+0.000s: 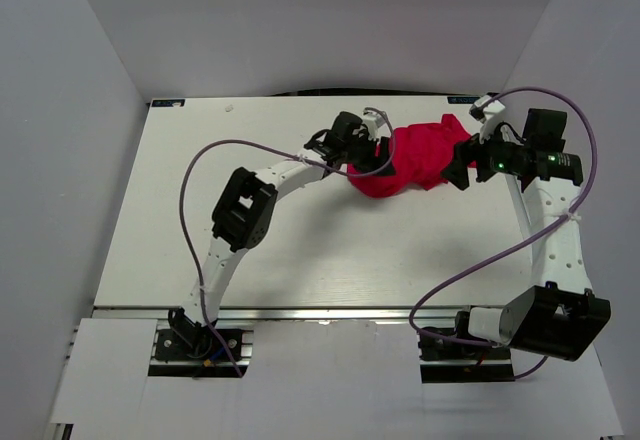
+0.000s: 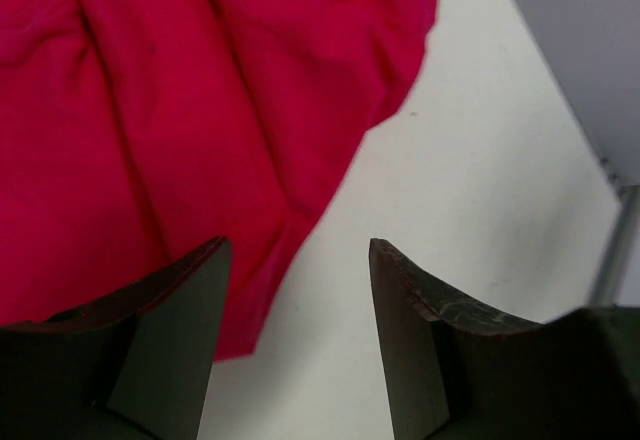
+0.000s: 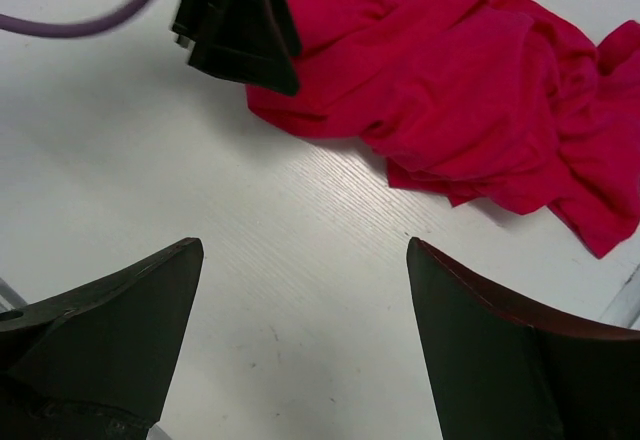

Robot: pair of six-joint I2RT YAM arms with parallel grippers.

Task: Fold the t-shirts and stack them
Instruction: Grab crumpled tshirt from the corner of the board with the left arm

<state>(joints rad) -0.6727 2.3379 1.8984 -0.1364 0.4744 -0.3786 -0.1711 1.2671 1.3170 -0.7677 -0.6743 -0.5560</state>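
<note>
The t-shirt (image 1: pixel 410 160) is lying in a crumpled red heap on the white table (image 1: pixel 300 260), toward one o'clock from the table's middle. Working outward from the arm bases at six o'clock, the left gripper (image 2: pixel 298 250) is hovering at the heap's nine o'clock edge. Its fingers are partly open and gripping nothing, with a fold of cloth running beneath the gap. The right gripper (image 3: pixel 300 250) is hanging at the heap's three o'clock side. Its fingers are likewise released over the table surface, with the cloth just ahead.

The likely risk is that either gripper, closing here, is pinching several bunched layers rather than one edge. The shirt would then be rising as a lump or twisting between the two arms instead of spreading flat.

Collar, label, sleeves and hem are all lost in the folds. The left wrist view is cutting off most of the garment.
</note>
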